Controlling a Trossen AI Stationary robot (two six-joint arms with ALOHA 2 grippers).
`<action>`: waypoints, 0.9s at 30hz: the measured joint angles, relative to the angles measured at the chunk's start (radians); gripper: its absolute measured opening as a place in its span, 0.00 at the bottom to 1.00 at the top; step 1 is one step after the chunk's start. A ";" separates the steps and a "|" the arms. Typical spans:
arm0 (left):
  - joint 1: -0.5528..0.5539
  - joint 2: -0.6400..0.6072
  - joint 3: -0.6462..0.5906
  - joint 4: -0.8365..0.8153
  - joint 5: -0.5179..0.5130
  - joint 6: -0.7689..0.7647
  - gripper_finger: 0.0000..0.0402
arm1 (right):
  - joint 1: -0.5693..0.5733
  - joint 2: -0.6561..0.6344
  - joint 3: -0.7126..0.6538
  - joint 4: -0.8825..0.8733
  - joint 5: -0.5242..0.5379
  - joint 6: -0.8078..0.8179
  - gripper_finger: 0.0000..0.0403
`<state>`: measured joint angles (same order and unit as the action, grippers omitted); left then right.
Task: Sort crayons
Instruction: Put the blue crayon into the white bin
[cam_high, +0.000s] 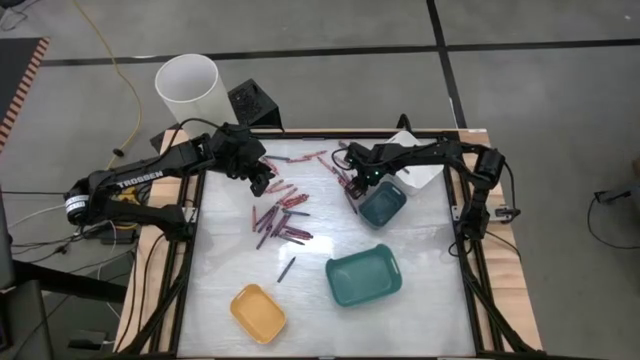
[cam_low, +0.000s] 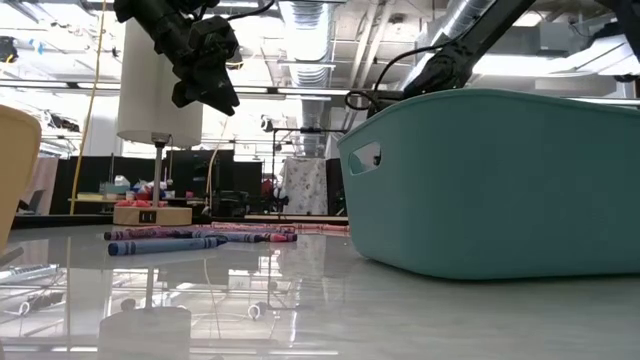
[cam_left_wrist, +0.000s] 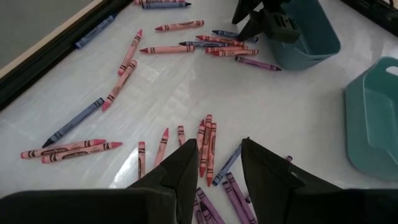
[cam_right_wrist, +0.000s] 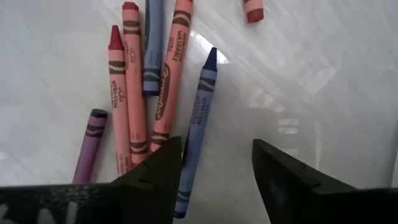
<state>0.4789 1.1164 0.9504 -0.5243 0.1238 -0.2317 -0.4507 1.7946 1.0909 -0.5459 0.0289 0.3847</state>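
Several crayons (cam_high: 285, 215), red, pink, purple and blue, lie flat and scattered on the white table top; the low view shows them as a row (cam_low: 190, 238). My left gripper (cam_high: 260, 183) hangs open above the pile's far left part, and pink and purple crayons (cam_left_wrist: 208, 146) show below its fingers. My right gripper (cam_high: 355, 188) points down, open, close over a small cluster of crayons beside the small dark teal tray (cam_high: 382, 203). A blue crayon (cam_right_wrist: 198, 124) lies in the gap by one finger (cam_right_wrist: 155, 180). My right gripper stands over the blue crayon's lower end (cam_right_wrist: 181, 199), which runs close along the inner side of one finger. I cannot tell whether that finger touches it. The crayon lies flat on the table, along the fingers' line of sight.
A larger teal tray (cam_high: 363, 275) and a yellow tray (cam_high: 258, 312) stand near the front edge. At the back right is a white tray (cam_high: 415, 165). A white cylinder (cam_high: 190, 90) stands beyond the back left corner. One dark crayon (cam_high: 287, 268) lies alone between the trays.
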 joint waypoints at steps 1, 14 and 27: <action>0.000 0.000 0.000 0.000 0.000 0.000 0.28 | 0.000 -0.001 0.000 0.000 0.001 0.000 0.50; 0.000 0.000 0.000 0.000 0.000 0.003 0.28 | -0.003 0.000 -0.002 -0.006 0.004 0.015 0.08; 0.000 0.000 0.000 0.000 -0.001 0.003 0.28 | -0.001 0.004 0.071 -0.071 -0.016 -0.001 0.01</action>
<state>0.4786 1.1164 0.9501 -0.5243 0.1230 -0.2287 -0.4521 1.7981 1.1621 -0.6172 0.0127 0.3840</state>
